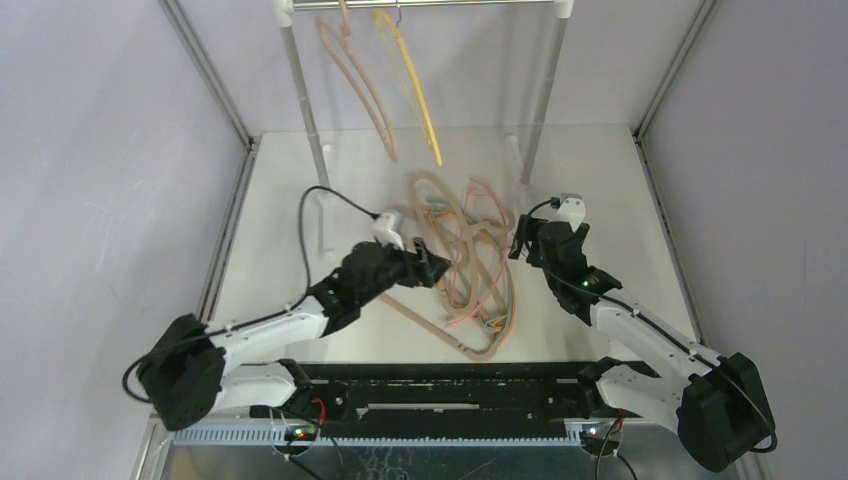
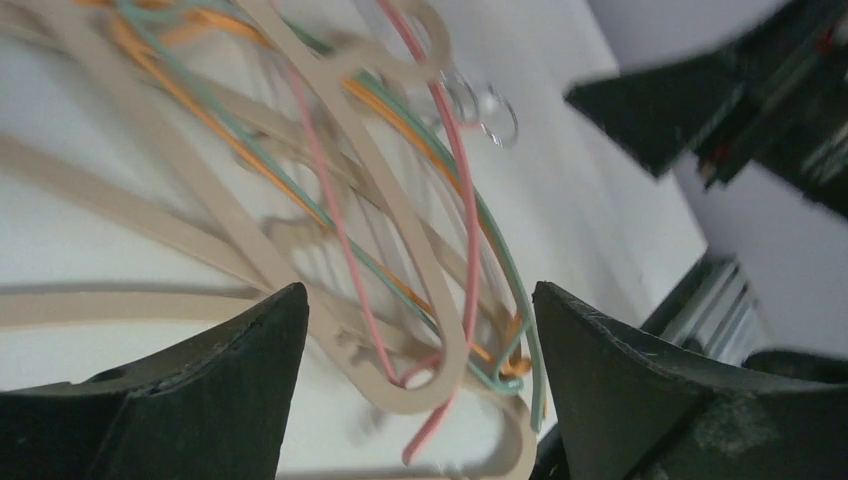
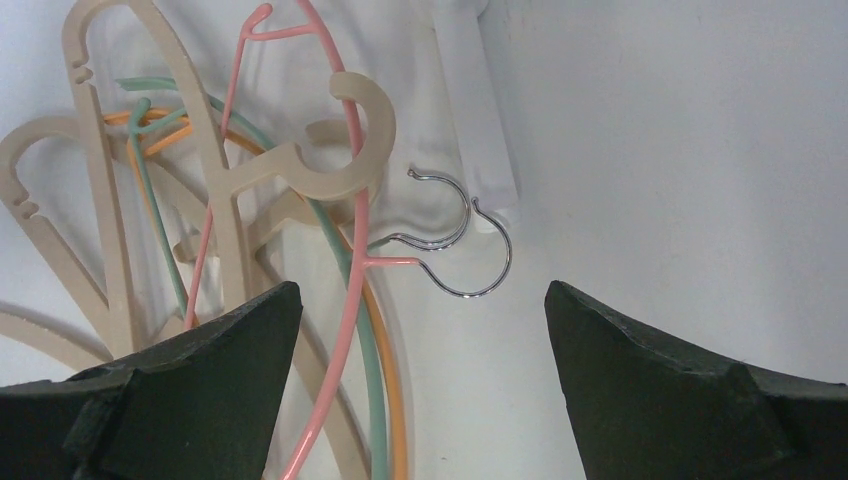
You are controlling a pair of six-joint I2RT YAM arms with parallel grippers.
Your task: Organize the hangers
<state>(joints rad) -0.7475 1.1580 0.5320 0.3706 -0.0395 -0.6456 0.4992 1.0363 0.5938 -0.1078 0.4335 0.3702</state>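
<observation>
- L arm reaches in from the near-left corner; left pincer (image 1: 432, 265) is spread wide and hovers low over the left edge of the heap, nothing between its fingers (image 2: 230, 370).
- Left wrist view: thick beige loops, plus thin pink, green and orange strands, lie tangled on the white worktop (image 1: 600, 200) between and beyond the two fingers.
- Back centre, a beige hanger (image 1: 360, 85) hangs from the rail (image 1: 430, 4), tilted. Just to its right, on the same rail, hangs a thin yellow hanger (image 1: 415, 85).
- Centre of the worktop, in front of the rail frame: heap of hangers (image 1: 470, 260), overlapping, between the two arms.
- Right wrist view of the heap: pink hanger (image 3: 345, 320) crosses a thick beige hook (image 3: 360, 140). Green hanger (image 3: 372, 400) and orange hanger (image 3: 397, 420) run side by side under it.
- Two small metal hooks (image 3: 495, 270) lie at the heap's edge, touching a white post foot of the frame.
- R arm comes from the near-right corner; right pincer (image 1: 522, 240) is spread fully, just beside the heap's right edge, gripping nothing.
</observation>
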